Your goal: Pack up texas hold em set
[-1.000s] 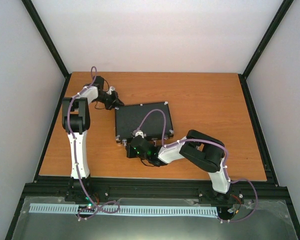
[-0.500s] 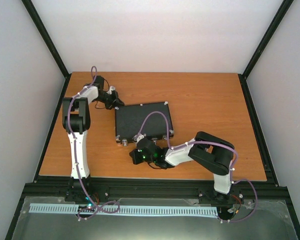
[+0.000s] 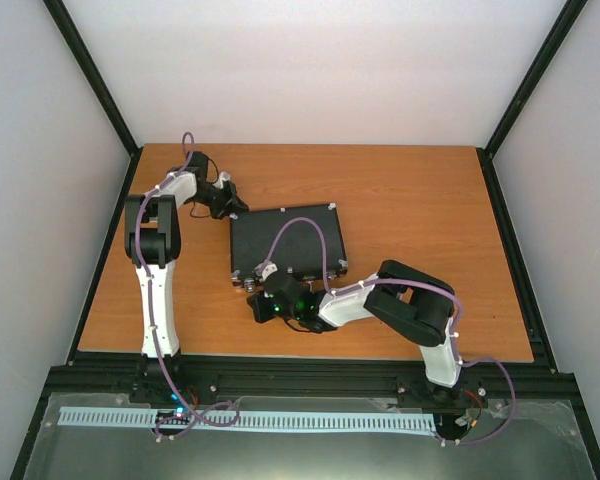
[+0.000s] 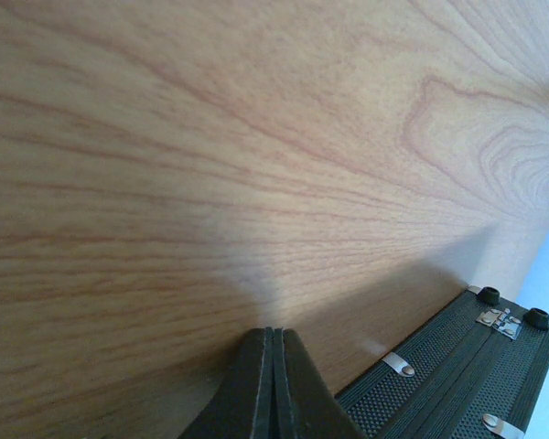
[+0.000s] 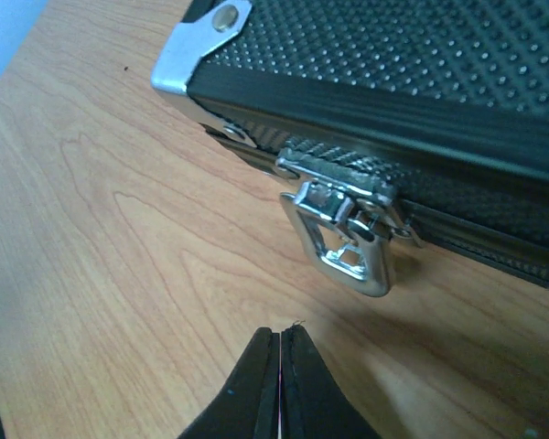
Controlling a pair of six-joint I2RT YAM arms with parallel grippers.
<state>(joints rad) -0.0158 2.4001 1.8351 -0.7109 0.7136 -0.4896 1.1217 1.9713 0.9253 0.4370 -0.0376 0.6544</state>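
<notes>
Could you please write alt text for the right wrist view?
A closed black case lies on a wooden table, its silver latch sticking out from the front edge. The shut right gripper points at the latch, not touching it.

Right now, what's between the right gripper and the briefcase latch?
Only bare table. The right wrist view shows plain wood between the shut right gripper and the silver latch on the briefcase.

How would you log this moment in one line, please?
case: closed, flat on table | left fingers: shut, empty, beside case | right fingers: shut, empty, short of front latch
</notes>
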